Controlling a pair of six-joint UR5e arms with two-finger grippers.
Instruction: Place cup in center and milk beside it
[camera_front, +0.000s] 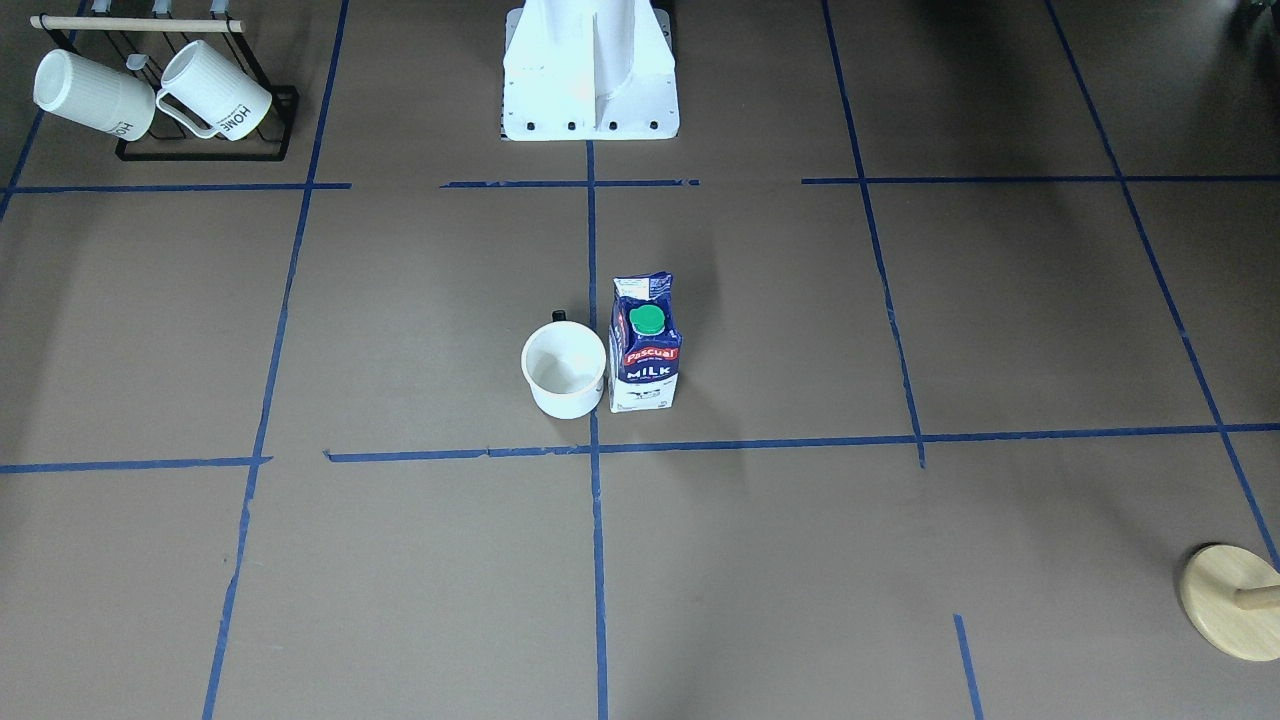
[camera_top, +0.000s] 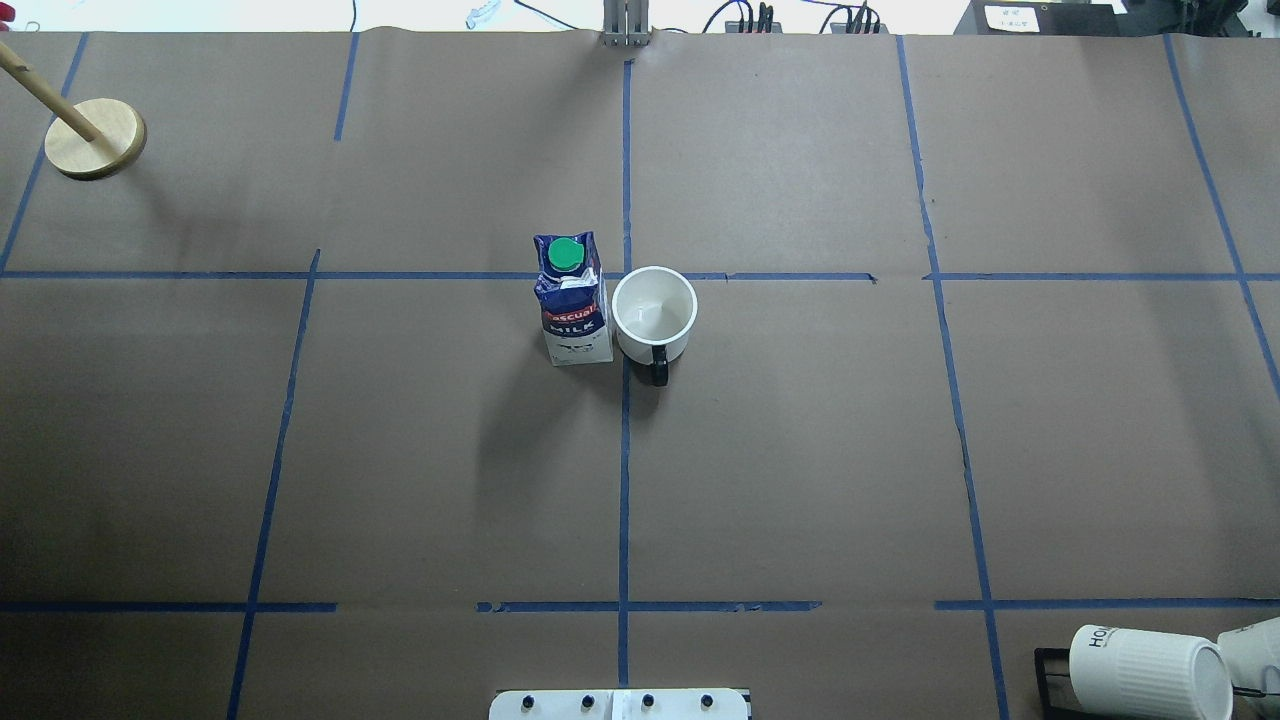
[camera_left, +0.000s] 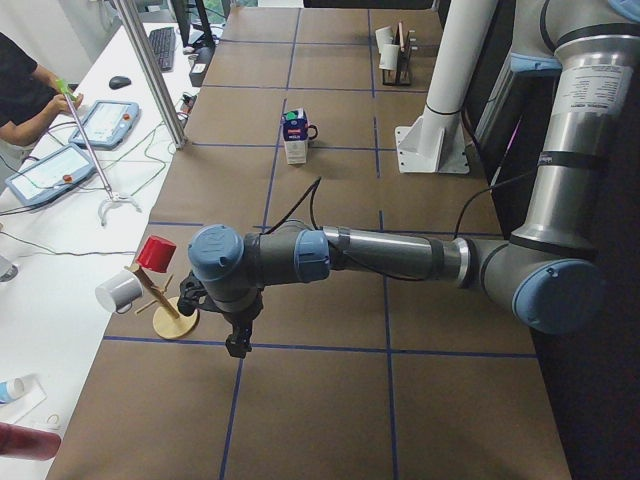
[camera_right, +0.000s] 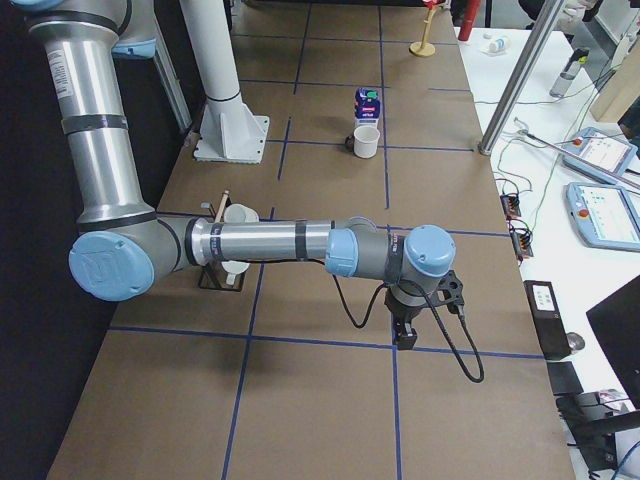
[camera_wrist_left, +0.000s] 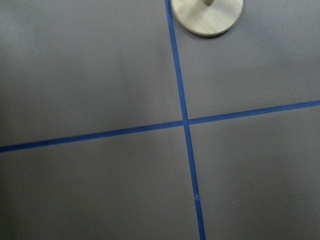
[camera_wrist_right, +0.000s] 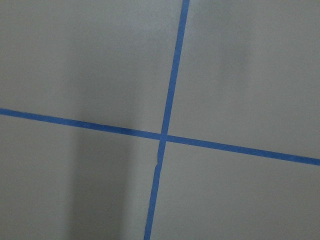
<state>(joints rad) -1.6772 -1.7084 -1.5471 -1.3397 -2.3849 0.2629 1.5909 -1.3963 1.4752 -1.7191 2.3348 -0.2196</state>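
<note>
Cup (camera_top: 654, 315) stands upright right by the center (camera_top: 626, 276), with the milk (camera_top: 573, 300) just beside it on our left. We think both steps look done. Our left gripper (camera_left: 238, 345) and right gripper (camera_right: 404, 338) hang far off at the table ends. We cannot tell if they are open. Next we only need to stay clear.

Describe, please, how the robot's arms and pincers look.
Both the left arm and the right arm are silver-grey tubes with rounded blue joint caps; one cap on the right arm carries a logo. The left pincer and right pincer are black, each with a loose black cable.
</note>
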